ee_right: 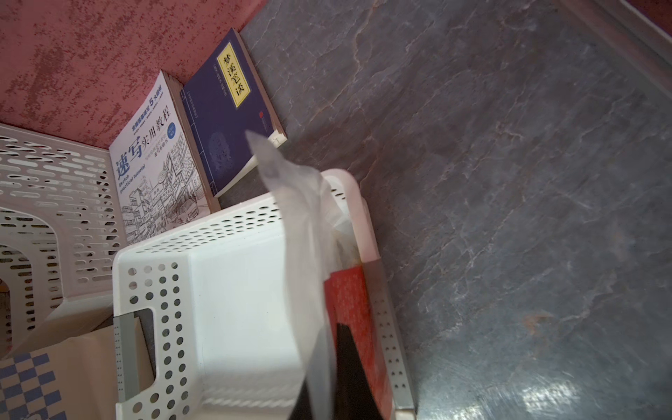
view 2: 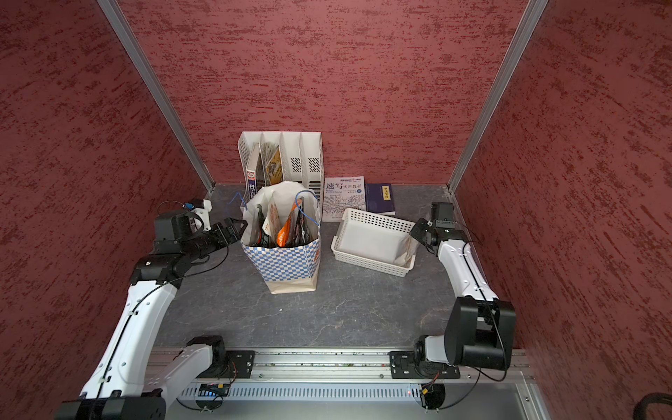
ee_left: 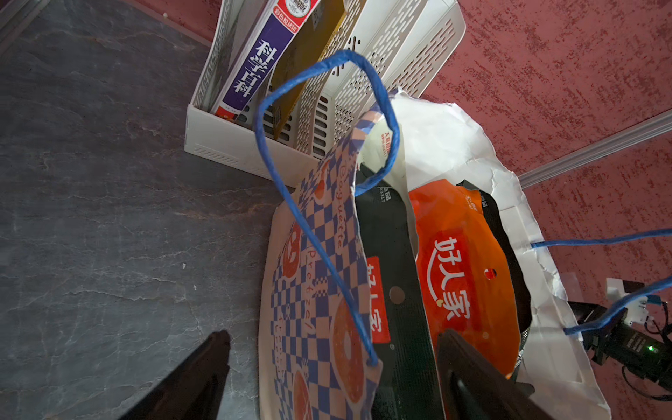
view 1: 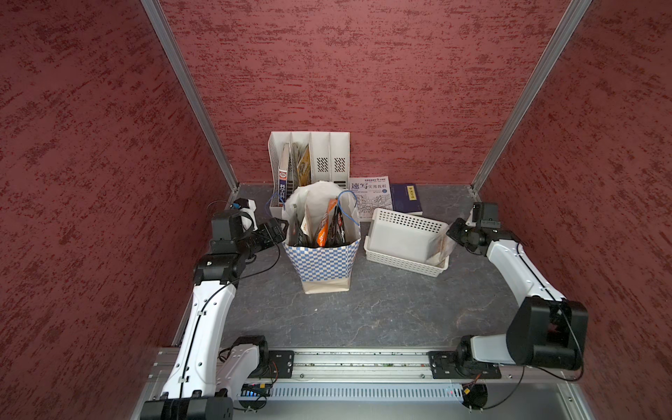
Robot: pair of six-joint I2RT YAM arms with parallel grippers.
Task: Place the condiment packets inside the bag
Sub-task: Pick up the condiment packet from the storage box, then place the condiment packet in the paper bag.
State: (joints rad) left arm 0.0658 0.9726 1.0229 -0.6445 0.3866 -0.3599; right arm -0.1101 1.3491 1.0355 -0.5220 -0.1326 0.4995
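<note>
At the basket (view 1: 396, 260) rim, the bent right arm (view 1: 509, 262) pinches a packet (view 1: 440, 251).

Bag (view 1: 322, 262) matt paper; pkts (ee_left: 462, 262) glossy foil; basket (view 1: 407, 218) smooth perforated plastic; tabletop (view 1: 382, 312) matt, stone-look.

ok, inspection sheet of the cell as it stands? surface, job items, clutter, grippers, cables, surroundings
Surface: grey veined table.
Job's things: checkered bag upright at centre, several packets standing inside; one last packet at the right end of the white basket.
Clutter: file holder with books at the back; two books flat beside it.
Grippers: left gripper open, straddling the bag's rim; right gripper shut on the last packet.
Cables: black cable loops off the left arm near the bag; another at the right elbow.
Surroundings: red textured walls on three sides, metal rail in front.
</note>
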